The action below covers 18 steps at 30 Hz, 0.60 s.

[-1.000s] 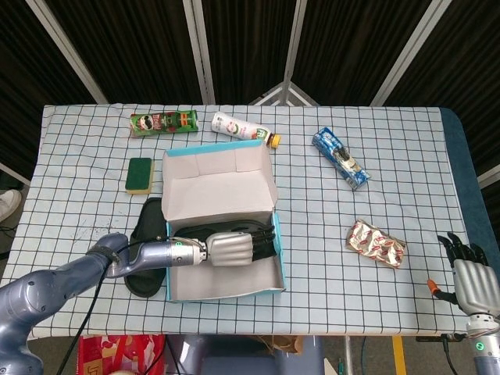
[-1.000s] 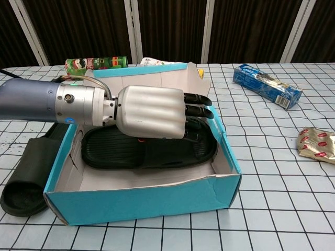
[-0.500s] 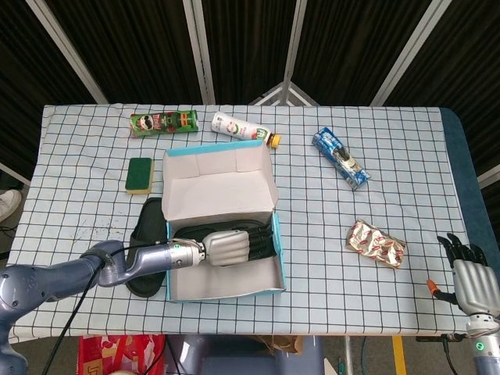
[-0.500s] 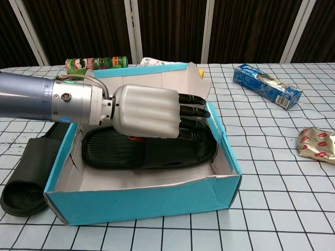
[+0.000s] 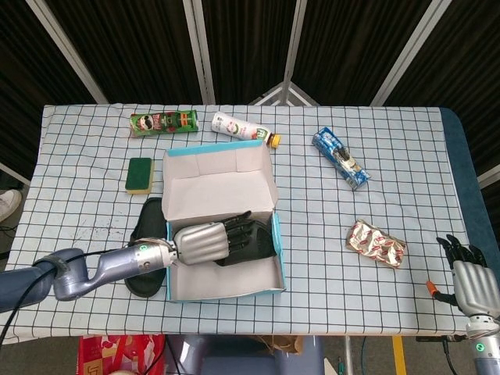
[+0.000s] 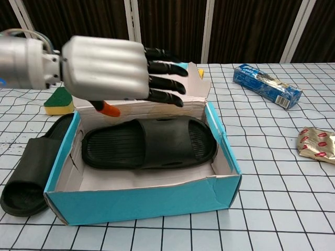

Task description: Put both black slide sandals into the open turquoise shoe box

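Observation:
One black slide sandal (image 6: pixel 149 144) (image 5: pixel 254 238) lies flat inside the open turquoise shoe box (image 6: pixel 141 201) (image 5: pixel 223 291). The second black sandal (image 6: pixel 32 170) (image 5: pixel 148 223) lies on the table against the box's left wall. My left hand (image 6: pixel 118 70) (image 5: pixel 215 237) hovers above the box with fingers spread, holding nothing, clear of the sandal below. My right hand (image 5: pixel 473 281) hovers at the table's front right corner, fingers apart and empty.
A green sponge (image 5: pixel 140 173) sits left of the box lid. A Pringles can (image 5: pixel 164 123) and a white bottle (image 5: pixel 242 129) lie behind the box. A blue packet (image 5: pixel 340 158) and a foil snack bag (image 5: pixel 376 243) lie to the right.
My left hand has risen out of the box and drawn back to the left, leaving the sandal lying in the box. The right hand has not moved.

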Each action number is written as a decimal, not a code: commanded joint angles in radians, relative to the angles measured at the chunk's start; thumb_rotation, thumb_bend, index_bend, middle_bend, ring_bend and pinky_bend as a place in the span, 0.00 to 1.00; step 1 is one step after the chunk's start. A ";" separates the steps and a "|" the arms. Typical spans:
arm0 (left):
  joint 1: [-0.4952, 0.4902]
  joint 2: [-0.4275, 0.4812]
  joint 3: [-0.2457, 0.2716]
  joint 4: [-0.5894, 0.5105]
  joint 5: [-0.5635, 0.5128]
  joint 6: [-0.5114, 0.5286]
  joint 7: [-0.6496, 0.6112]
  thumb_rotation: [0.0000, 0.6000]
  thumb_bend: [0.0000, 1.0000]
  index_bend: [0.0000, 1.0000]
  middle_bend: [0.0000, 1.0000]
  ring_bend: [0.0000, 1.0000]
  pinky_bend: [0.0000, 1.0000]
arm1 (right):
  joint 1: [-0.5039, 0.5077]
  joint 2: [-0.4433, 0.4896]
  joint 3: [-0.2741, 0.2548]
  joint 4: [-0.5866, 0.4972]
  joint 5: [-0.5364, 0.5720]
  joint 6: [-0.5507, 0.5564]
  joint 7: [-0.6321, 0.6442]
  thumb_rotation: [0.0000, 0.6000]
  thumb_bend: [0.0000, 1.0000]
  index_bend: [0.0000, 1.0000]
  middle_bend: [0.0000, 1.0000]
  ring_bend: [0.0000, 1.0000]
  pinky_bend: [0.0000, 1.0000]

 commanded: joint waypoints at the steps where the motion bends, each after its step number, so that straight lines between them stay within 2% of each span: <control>1: 0.105 0.114 -0.012 -0.131 -0.045 0.150 -0.057 1.00 0.27 0.13 0.13 0.00 0.05 | -0.001 0.002 -0.001 -0.003 -0.001 0.001 -0.001 1.00 0.29 0.13 0.08 0.16 0.07; 3: 0.171 0.135 -0.018 -0.183 -0.076 0.245 -0.118 1.00 0.27 0.14 0.19 0.00 0.05 | -0.003 0.004 -0.001 -0.005 -0.003 0.005 0.003 1.00 0.29 0.13 0.08 0.16 0.07; 6: 0.313 0.146 -0.017 -0.287 -0.192 0.386 -0.198 1.00 0.27 0.16 0.27 0.01 0.05 | -0.006 0.007 -0.001 -0.007 -0.006 0.009 0.009 1.00 0.29 0.13 0.08 0.16 0.07; 10: 0.481 0.150 0.023 -0.356 -0.331 0.488 -0.193 1.00 0.26 0.16 0.27 0.01 0.05 | -0.009 0.011 -0.001 -0.006 -0.011 0.013 0.021 1.00 0.29 0.13 0.08 0.16 0.07; 13: 0.578 0.137 0.063 -0.369 -0.405 0.510 -0.265 1.00 0.23 0.16 0.27 0.01 0.05 | -0.010 0.013 -0.002 -0.007 -0.015 0.015 0.026 1.00 0.29 0.13 0.08 0.16 0.07; 18: 0.661 0.106 0.089 -0.297 -0.436 0.507 -0.355 1.00 0.21 0.17 0.26 0.00 0.05 | -0.010 0.013 -0.005 -0.011 -0.023 0.015 0.024 1.00 0.29 0.13 0.08 0.16 0.07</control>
